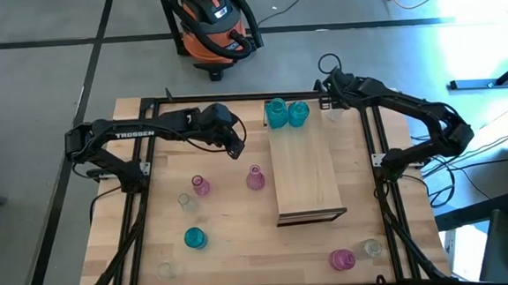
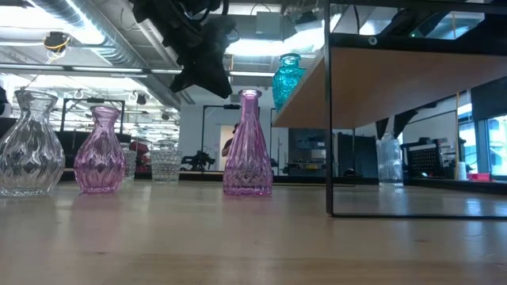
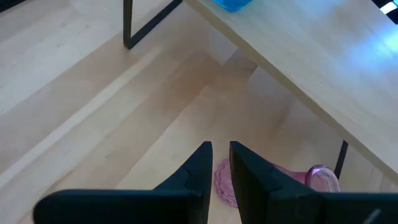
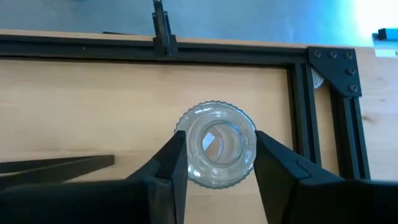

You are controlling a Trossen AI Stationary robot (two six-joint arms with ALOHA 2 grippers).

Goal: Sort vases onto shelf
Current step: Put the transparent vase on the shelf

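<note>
Clear glass vase (image 4: 216, 151) stands upright squarely between the right gripper's (image 4: 216, 163) half-open jaws, fingers flanking it, grip uncertain. It sits just off the shelf's (image 1: 305, 161) far end. Left gripper (image 3: 220, 171), nearly shut and empty, hovers above a pink vase (image 3: 273, 182).

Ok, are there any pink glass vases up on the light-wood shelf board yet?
No: in the high view only two teal-blue glass vases stand on the light-wood shelf board.

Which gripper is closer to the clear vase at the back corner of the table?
The right gripper: its fingers sit on either side of the clear vase. The left gripper hangs over the table, beyond the shelf.
</note>
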